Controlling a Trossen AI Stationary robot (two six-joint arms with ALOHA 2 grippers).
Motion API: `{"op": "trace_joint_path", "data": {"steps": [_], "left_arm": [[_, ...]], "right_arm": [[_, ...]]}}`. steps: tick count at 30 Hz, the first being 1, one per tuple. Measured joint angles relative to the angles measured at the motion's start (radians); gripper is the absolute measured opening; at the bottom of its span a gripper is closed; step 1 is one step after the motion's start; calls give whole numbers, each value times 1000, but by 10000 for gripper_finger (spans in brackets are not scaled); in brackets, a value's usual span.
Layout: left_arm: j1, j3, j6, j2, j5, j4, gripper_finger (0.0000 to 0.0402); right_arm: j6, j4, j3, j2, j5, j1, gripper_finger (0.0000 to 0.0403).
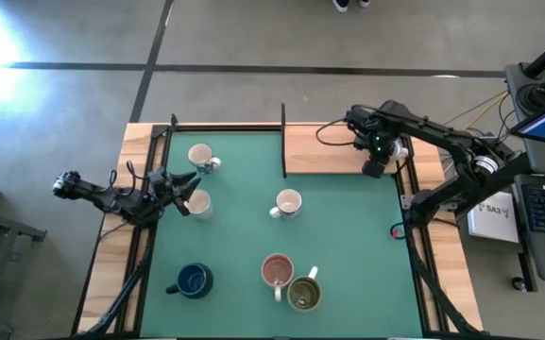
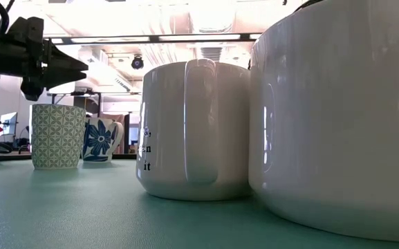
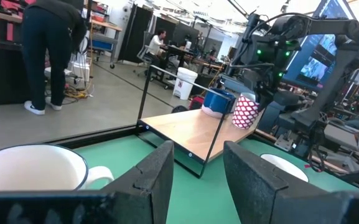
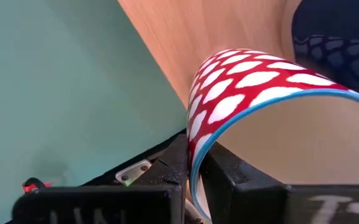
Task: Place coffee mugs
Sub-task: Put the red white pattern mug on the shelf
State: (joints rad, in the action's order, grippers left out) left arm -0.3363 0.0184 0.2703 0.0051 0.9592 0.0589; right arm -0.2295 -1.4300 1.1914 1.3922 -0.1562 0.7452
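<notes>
My right gripper (image 1: 376, 162) hangs over the wooden board (image 1: 333, 151) at the table's far right, shut on a red mug with white dots (image 3: 245, 112). A dark blue mug (image 3: 216, 102) stands on the board beside it. My left gripper (image 1: 182, 189) waits level and open at the left, between two white mugs (image 1: 201, 156) (image 1: 196, 203). On the green mat (image 1: 244, 236) stand a white mug (image 1: 288, 203), a dark blue mug (image 1: 194, 280), a pink mug (image 1: 277, 271) and an olive mug (image 1: 304, 295). My right gripper pinches the red dotted mug's wall at its blue rim (image 4: 195, 140), one finger (image 4: 229, 168) inside the mug and one (image 4: 173, 165) outside. The fingers come from above, pointing down. The mug is upright, mouth up; I cannot tell whether its base rests on the board.
A thin black frame (image 1: 283, 142) stands upright at the board's left edge and runs along the table's far side. Cables trail behind the right arm. In the low view a lattice-patterned mug (image 2: 57, 136) and a blue-flowered mug (image 2: 102, 138) stand under the left gripper.
</notes>
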Motion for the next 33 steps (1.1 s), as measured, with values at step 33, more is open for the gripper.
{"op": "trace_joint_path", "data": {"steps": [33], "left_arm": [[0,0,0,0,0,0,123]], "right_arm": [[29,-29,-10,-17,-71,2,36]]}}
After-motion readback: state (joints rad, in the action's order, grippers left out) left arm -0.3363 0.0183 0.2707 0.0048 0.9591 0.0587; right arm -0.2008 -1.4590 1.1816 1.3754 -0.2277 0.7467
